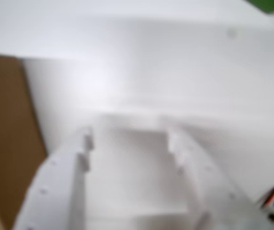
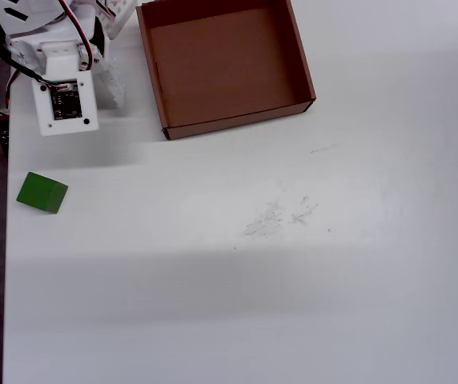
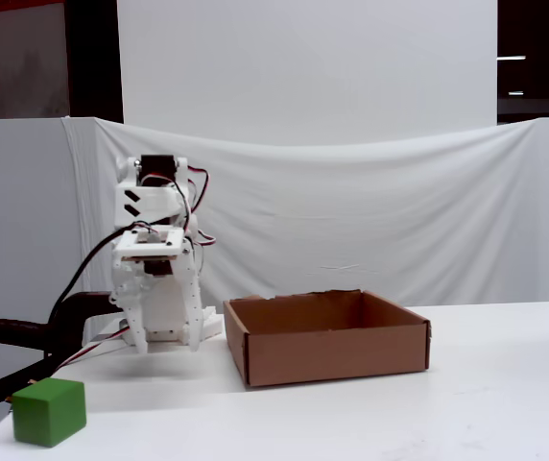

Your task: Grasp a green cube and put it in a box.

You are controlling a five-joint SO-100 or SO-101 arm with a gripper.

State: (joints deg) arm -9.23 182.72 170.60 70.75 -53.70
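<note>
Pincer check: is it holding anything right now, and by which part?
Nothing is held. In the wrist view the pincer is open with only bare table between its fingers. The green cube sits alone near the table's edge, and the box is empty.

Your arm point(image 3: 155, 279) sits folded, its gripper point(image 1: 127, 141) pointing down with both white fingers parted and empty.

White arm point(image 3: 155, 279) folded left of box point(image 3: 327, 338), green cube point(image 3: 50, 411) front left on table point(image 3: 399, 403)

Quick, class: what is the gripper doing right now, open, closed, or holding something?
Gripper: open and empty in the wrist view; the green cube lies apart on the table.
</note>
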